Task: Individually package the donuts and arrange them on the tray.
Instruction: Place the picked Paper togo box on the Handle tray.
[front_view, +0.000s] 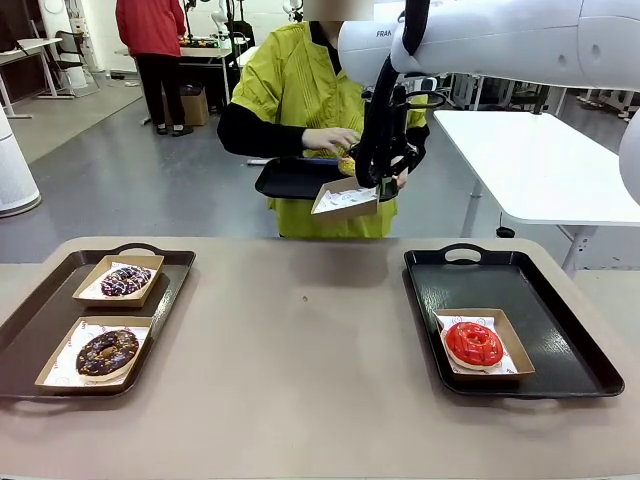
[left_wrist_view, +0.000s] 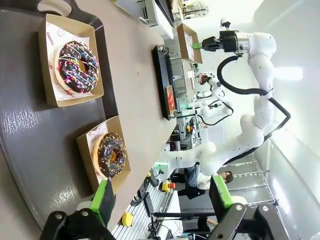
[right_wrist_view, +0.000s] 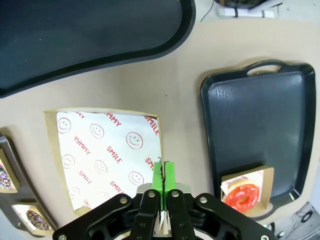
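Observation:
My right gripper (front_view: 384, 188) is shut on the rim of an empty cardboard box (front_view: 345, 198) lined with printed paper (right_wrist_view: 107, 150), held in the air above the table's far edge. Just behind it a person holds a black tray (front_view: 295, 178), one hand (front_view: 330, 138) over something yellow (front_view: 347, 165) that the arm partly hides. A red donut (front_view: 473, 343) lies boxed on the right tray (front_view: 540, 290). Two dark sprinkled donuts (front_view: 125, 281) (front_view: 107, 352) sit in boxes on the left tray (front_view: 40, 320). My left gripper (left_wrist_view: 162, 195) is open beside that tray, with nothing between its fingers.
The bare tan tabletop (front_view: 300, 340) lies between the two trays. The far half of the right tray holds nothing. A white table (front_view: 530, 160) stands behind at the right, and another person stands far off at the back left.

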